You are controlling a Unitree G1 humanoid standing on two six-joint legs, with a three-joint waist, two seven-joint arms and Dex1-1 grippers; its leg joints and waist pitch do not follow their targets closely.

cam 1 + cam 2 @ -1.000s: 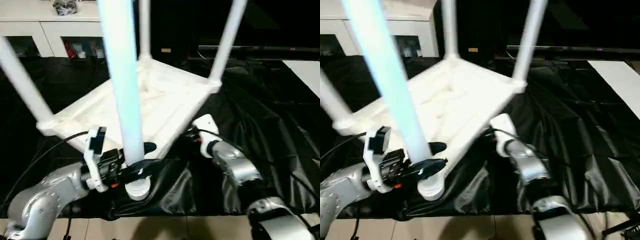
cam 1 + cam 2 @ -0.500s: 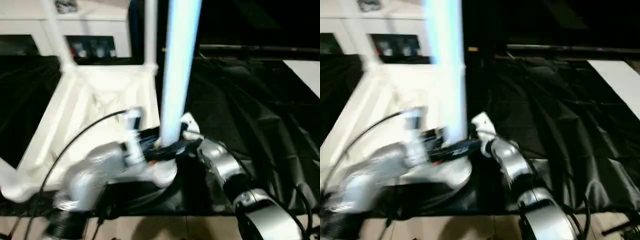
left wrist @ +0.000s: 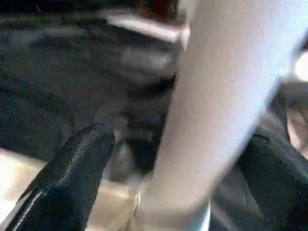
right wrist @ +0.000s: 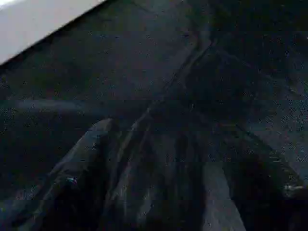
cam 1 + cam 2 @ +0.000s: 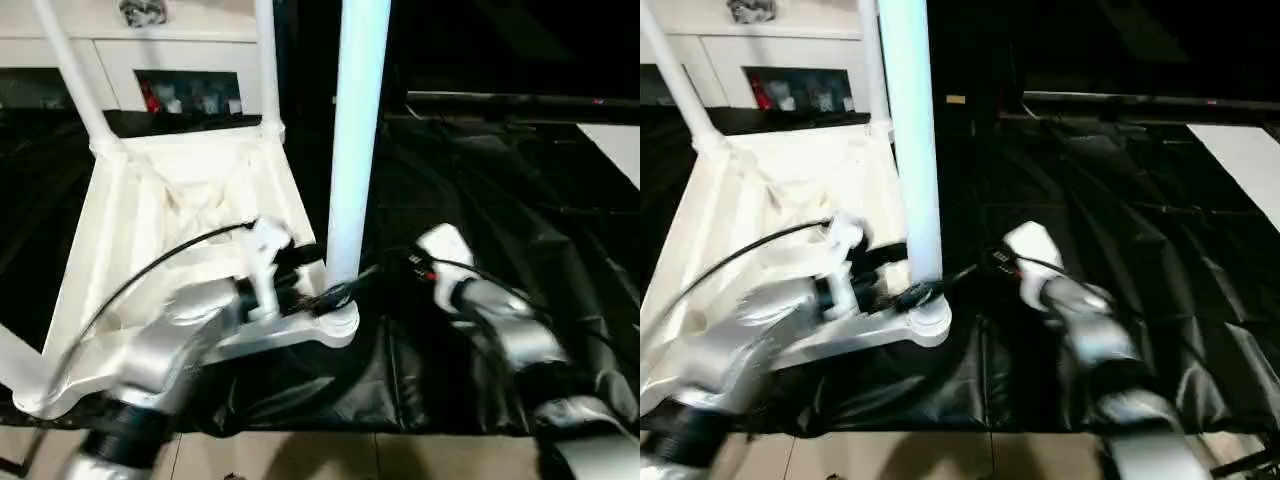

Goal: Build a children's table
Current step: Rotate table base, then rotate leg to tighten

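The children's table lies upside down on the black sheet, its ribbed underside [image 5: 150,230] facing up. Its white legs stand up from the corner sockets: the near leg [image 5: 355,150], two far legs [image 5: 70,75] [image 5: 265,60] and one at the left edge [image 5: 15,360]. My left gripper [image 5: 325,290] is at the near leg's base, just above its socket [image 5: 335,325]. In the left wrist view the leg [image 3: 216,106] stands between the open fingers [image 3: 72,168], with a gap on one side. My right gripper [image 4: 168,192] is open over bare sheet, right of that corner.
The black sheet [image 5: 520,170] covers the work area to the right and behind. White cabinets [image 5: 120,60] stand at the back left. Pale floor tiles [image 5: 350,455] show along the front edge. A black cable [image 5: 150,275] loops over my left forearm.
The table has turned on the sheet; its near corner and leg swung right and away, with my left gripper around the leg's base. My right arm has shifted to the right.
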